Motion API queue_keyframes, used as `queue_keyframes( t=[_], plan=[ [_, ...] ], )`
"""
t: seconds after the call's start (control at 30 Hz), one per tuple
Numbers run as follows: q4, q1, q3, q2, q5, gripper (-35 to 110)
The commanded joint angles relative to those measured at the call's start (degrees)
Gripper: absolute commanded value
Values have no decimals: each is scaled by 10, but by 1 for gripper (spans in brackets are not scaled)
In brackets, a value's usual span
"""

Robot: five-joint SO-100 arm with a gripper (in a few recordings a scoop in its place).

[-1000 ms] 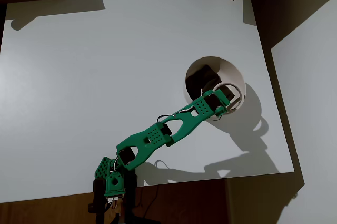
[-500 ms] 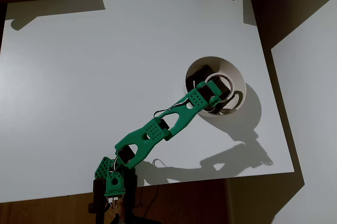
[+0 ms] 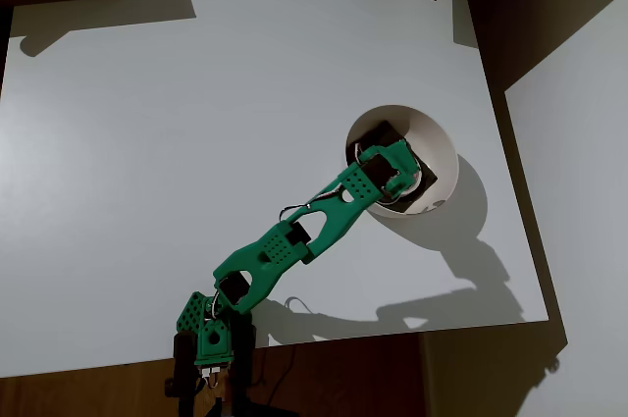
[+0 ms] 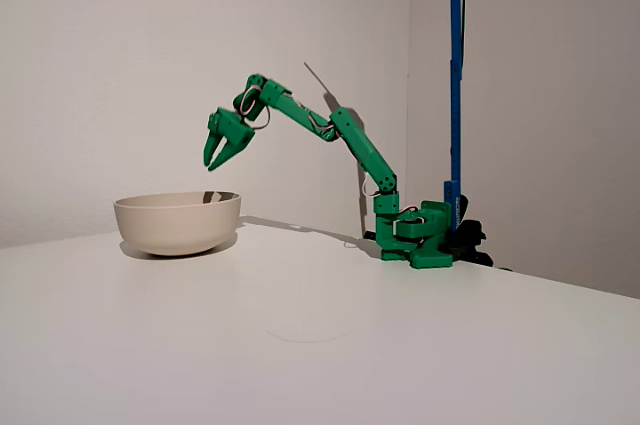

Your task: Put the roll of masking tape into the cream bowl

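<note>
- Over the cream bowl (image 3: pixel 437 147), in the overhead view, the green arm (image 3: pixel 294 240) reached from the near table edge, its gripper (image 3: pixel 397 164) above the bowl's interior.
- Dark brown pad (image 3: pixel 424 179) showed on the bowl floor, partly under the gripper; part of the tape ring could be made out from above, the gripper covering much of the floor.
- White table (image 3: pixel 196 142) around the bowl carried no tape.
- From the fixed view, the gripper (image 4: pixel 218 157) hung above the bowl (image 4: pixel 178 221), well clear of the rim, fingers nearly closed with nothing between them.
- Bowl wall hid the interior from this side.
- Judgement: the roll of masking tape most likely lay inside the bowl, partly in sight; the drop looked done, only withdrawal left.
</note>
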Motion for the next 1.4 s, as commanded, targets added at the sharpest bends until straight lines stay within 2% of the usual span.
queue_keyframes(
  t=[0.0,0.13,0.33,0.6,1.0,1.37],
  plan=[
    [63,-40,-43,155,10,-8],
    [139,-134,-42,238,-14,-8],
    [231,-330,-28,374,-50,-8],
    [228,-568,228,601,-76,-8],
    [53,-625,766,876,-108,-8],
    [-76,-568,1140,1093,-159,-8]
  ],
)
